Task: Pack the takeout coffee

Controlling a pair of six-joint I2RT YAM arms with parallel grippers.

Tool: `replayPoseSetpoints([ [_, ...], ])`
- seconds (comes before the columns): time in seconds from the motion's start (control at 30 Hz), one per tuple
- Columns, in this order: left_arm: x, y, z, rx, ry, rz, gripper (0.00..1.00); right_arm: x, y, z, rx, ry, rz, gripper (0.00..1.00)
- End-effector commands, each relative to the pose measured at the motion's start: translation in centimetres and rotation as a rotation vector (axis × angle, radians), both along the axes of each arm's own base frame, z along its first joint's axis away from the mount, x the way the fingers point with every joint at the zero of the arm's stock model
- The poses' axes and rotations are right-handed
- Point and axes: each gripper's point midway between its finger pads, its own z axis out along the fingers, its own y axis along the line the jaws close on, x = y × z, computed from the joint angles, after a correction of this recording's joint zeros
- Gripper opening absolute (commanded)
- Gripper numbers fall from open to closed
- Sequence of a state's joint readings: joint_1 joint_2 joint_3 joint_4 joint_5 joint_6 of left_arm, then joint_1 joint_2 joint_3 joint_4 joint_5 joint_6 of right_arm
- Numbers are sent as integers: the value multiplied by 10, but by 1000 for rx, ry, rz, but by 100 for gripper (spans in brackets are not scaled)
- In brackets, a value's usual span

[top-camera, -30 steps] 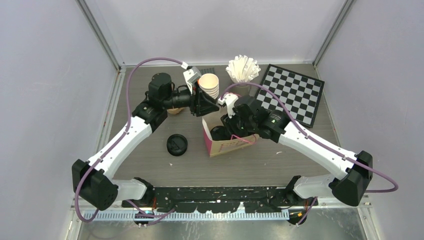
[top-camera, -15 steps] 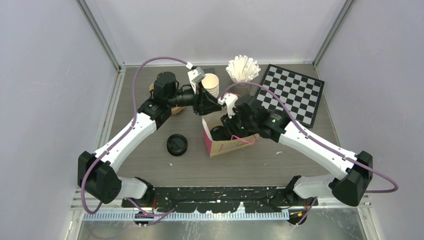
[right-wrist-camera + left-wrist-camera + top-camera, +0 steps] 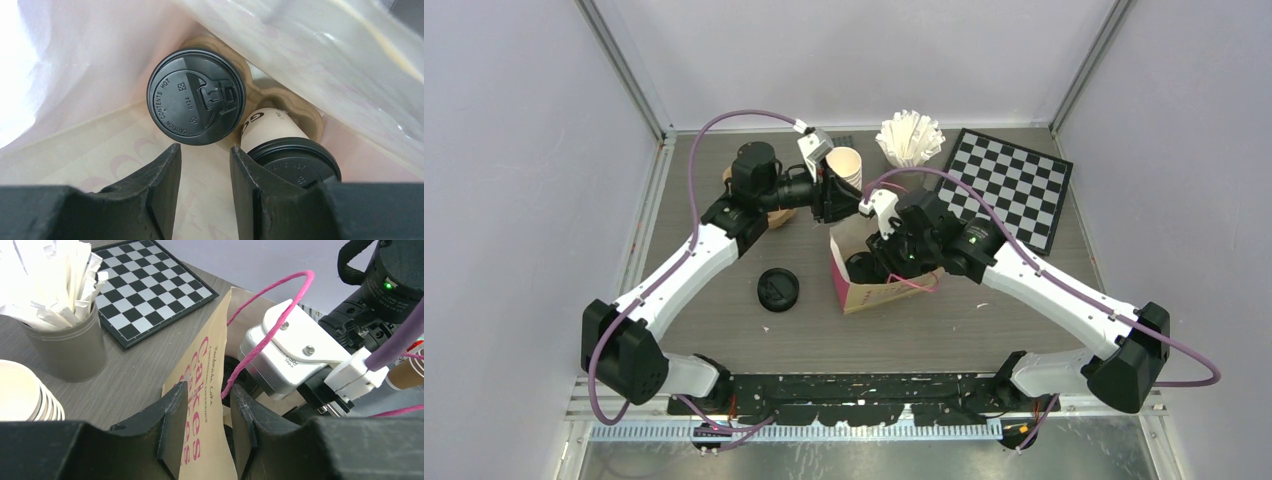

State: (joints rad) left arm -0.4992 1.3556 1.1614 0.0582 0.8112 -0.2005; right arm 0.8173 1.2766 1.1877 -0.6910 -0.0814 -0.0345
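Takeout coffee (image 3: 861, 265) sits down inside the paper bag (image 3: 879, 292) in the middle of the tabletop (image 3: 944, 325). From the top camera only one black lid peeks out of the bag mouth. The left fingers (image 3: 848, 204) are at the bag's far rim and the right arm's wrist hangs over the opening, so that mouth is crowded. There's plenty of bare tabletop toward the near edge though. A loose lid (image 3: 778, 289) lies left of the bag, apart from it. Along the far edge are a stack of lidless cups (image 3: 845, 170), a holder of white sticks (image 3: 910, 137) and a checkerboard (image 3: 1009, 185).

Left wrist cam: the bag's top edge runs up between the left fingers, which stand partway apart on either side of it. Can't tell if they're actually pinching the paper. The pink print reads "Cakes", and a pink string handle (image 3: 270, 310) loops past.

Right wrist cam sees inside best. It's two lidded cups in a brown pulp carrier (image 3: 305, 112), one lid face-on and a tilted cup (image 3: 277, 131) just beside one finger. The right fingers (image 3: 160, 190) are spread partway with nothing between them. The lid is embossed "CAUTION CONTENTS HOT" and "0124".
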Motion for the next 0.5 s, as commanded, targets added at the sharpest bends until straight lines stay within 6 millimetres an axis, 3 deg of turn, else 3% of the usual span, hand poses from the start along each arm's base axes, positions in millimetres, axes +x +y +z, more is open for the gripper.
replayPoseSetpoints([
  [0.0,12,2,29,-46,-105,40,39,-5,0,20,24,-20,55,45],
  [0.23,19,2,29,-51,-101,70,39,-12,1,27,26,-24,126,45],
  [0.47,23,3,25,-42,-89,84,39,-5,7,43,41,-70,138,45],
])
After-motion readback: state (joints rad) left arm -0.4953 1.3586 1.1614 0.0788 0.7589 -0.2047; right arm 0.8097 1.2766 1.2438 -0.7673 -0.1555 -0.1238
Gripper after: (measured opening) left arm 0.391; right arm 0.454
